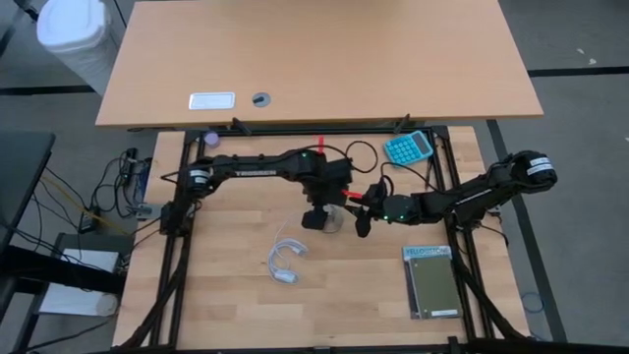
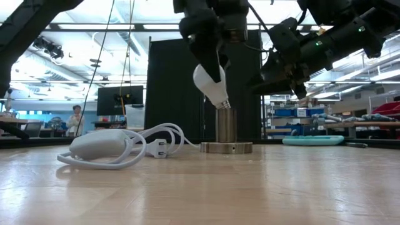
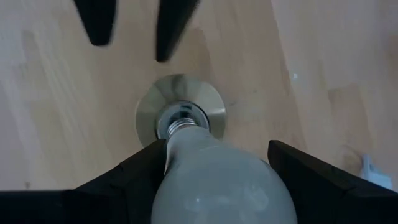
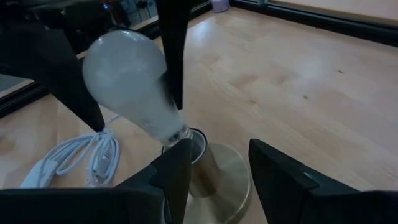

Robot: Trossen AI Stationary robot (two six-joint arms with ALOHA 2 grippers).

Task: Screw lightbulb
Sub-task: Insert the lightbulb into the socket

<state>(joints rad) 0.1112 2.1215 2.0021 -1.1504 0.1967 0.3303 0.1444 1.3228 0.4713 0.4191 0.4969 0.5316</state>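
Observation:
The white lightbulb [image 2: 209, 81] hangs tilted in my left gripper [image 3: 216, 149], which is shut on it. Its silvery screw base [image 2: 223, 104] points down at the mouth of the brass socket [image 2: 226, 128]. The socket stands upright on its round disc foot [image 3: 146, 112] at mid-table. Whether the base is inside the mouth, I cannot tell. My right gripper [image 4: 217, 155] hovers just right of the socket and above it. Its fingers [image 3: 99, 28] stand a narrow gap apart, with nothing between them. My left gripper pinches the bulb's glass globe [image 3: 186, 168] at its widest part between its two fingers [image 4: 174, 56]. The fingers come steeply from above. The bulb is tilted, globe up and screw base [image 3: 179, 127] down at the socket's mouth, clear of the table.
A coiled white cable with a switch box and plug [image 1: 285, 261] lies left of the socket, toward the near edge. A teal calculator [image 1: 408, 147] sits at the far right. A dark flat pad [image 1: 432, 280] lies near right. A larger desk [image 1: 314, 59] stands beyond.

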